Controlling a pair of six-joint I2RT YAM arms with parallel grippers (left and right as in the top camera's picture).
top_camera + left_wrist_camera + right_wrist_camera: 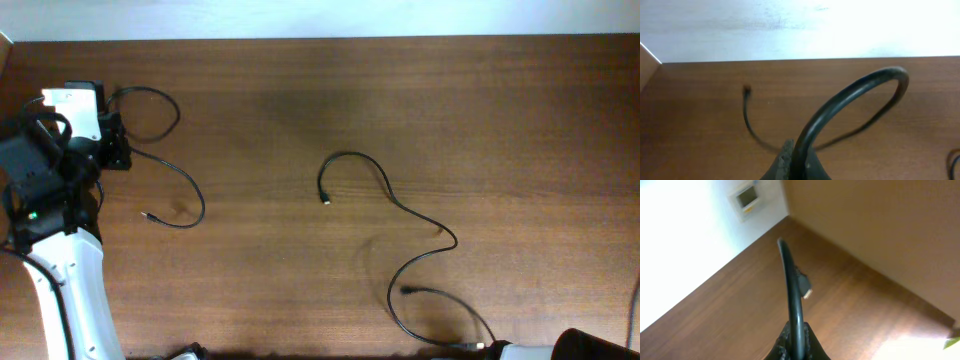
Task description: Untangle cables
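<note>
A thin black cable (196, 190) runs from my left gripper (112, 142) at the far left. It loops behind the gripper and ends in a small plug (146, 213) on the table. In the left wrist view the gripper (800, 162) is shut on this cable (860, 85), which arches upward. A second black cable (400, 205) snakes across the middle, with a plug end (325, 201). It leads down to another plug near the bottom edge. In the right wrist view the gripper (795, 342) is shut on a cable (789, 275) with a metal-tipped plug (806, 291).
The brown wooden table (300, 90) fills the view, with a white wall behind its far edge. Another cable end (406, 291) lies near the front right. The left arm's white link (70, 290) stands along the left edge.
</note>
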